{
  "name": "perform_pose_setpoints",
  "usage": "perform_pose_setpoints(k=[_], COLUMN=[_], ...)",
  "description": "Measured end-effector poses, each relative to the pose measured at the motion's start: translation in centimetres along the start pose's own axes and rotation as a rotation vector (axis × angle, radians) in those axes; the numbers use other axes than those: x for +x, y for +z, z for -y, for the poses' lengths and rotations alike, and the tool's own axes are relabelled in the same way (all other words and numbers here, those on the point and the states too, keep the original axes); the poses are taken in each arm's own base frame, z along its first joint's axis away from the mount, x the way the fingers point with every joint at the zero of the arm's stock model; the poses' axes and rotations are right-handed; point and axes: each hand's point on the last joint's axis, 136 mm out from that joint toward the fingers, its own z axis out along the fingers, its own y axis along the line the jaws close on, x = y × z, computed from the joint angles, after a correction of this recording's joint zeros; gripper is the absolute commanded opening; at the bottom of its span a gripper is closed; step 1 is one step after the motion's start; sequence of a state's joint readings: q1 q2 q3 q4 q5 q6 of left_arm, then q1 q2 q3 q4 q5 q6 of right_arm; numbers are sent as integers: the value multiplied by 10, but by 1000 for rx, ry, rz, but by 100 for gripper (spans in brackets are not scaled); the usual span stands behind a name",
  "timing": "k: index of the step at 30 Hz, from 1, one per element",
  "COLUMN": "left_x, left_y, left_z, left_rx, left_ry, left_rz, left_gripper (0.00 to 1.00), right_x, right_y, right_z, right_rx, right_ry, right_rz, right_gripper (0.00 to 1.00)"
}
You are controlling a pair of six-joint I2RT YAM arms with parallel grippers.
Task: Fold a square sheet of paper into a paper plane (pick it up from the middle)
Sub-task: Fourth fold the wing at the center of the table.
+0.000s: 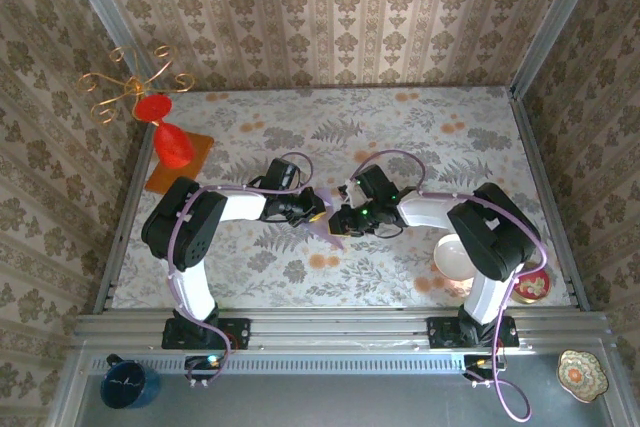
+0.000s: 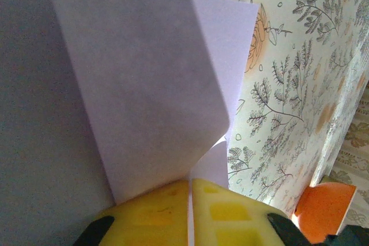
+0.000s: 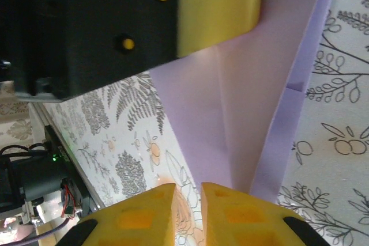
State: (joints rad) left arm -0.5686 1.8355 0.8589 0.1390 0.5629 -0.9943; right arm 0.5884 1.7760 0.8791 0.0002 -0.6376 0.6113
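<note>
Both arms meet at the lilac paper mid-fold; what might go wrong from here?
1. The left fingers pinch only a small part of the folded sheet of paper, so a pull from the right fingers might tear it or slip it free.
2. The layers splay apart above that pinch, so the next crease may land crooked.
3. Both pairs of fingers sit close and might collide.

Lab booth: wallpaper (image 1: 340, 17), aluminium frame (image 1: 340, 325)

Red vase (image 1: 172, 144) stood on the orange mat (image 1: 202, 143) far left; 1 white bowl (image 1: 453, 257) and red dish (image 1: 531, 285) sat right.
</note>
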Motion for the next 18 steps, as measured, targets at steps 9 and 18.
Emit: perform_pose_setpoints(k=[9, 18], left_x=[0, 1], left_y=[0, 0], left_z=[0, 0], left_rx=[1, 3], left_ry=[0, 0], left_rz=[-2, -5], left_gripper=[12, 12], right_x=[4, 7], right_y=[6, 10], right_z=[7, 13], right_rx=[10, 18], right_ry=[30, 45], right_rz=[-19, -36], right_gripper=[20, 20])
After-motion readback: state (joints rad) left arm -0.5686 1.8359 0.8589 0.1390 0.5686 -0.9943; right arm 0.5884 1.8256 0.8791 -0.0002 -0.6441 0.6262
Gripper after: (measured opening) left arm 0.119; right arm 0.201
